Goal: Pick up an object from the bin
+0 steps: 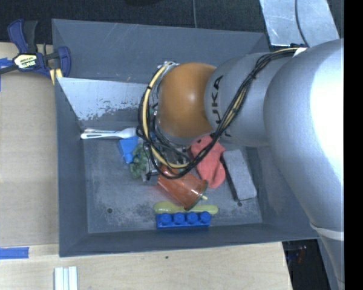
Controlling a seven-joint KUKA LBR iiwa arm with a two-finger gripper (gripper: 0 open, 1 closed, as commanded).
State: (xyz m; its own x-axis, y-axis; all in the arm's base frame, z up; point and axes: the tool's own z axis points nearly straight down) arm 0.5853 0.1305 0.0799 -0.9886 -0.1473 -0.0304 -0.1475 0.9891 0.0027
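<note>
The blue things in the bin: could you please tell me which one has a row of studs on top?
The long blue brick by the bin's lower wall, next to the yellow-green piece; the smaller blue piece beside the white utensil shows none.

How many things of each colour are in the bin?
Blue: 2, a brick and a small piece
White: 1, a utensil
Green: 1, a small thing
Pink: 1, a cloth
Grey: 1, a block
Orange-red: 1, a cup
Yellow: 1, a stick
Total: 8 in view; the arm may hide more.
</note>
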